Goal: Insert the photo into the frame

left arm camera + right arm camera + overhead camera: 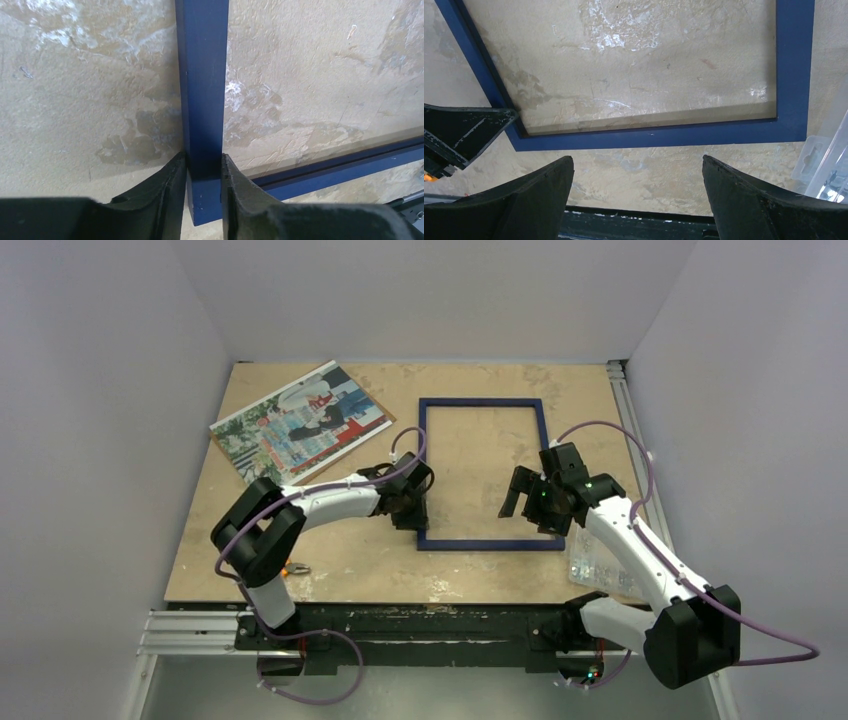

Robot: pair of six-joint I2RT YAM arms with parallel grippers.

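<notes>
My left gripper [204, 167] is closed on the frame [202, 75]. One finger presses each side of its left rail, just up from the near-left corner, and the blue wood fills the narrow gap between them. My right gripper [636, 172] is spread wide and holds nothing. Its fingers [541, 192] hang over bare table [350, 570] just on the near side of the frame's near rail, toward the near-right corner and clear of the wood.

The frame lies blue face up, its long sides running away from my bases. Through its opening I see the scuffed tabletop. A faint slanted line just inside the near rail is the edge of the rail's shadow.

The photo [300, 420] lies picture side up beyond the frame's far-left corner, off to the left. It is turned at an angle to the frame and is well apart from it, and neither gripper touches it. A clear plastic item [600, 565] sits just outside the frame's near-right corner, beside my right arm.
</notes>
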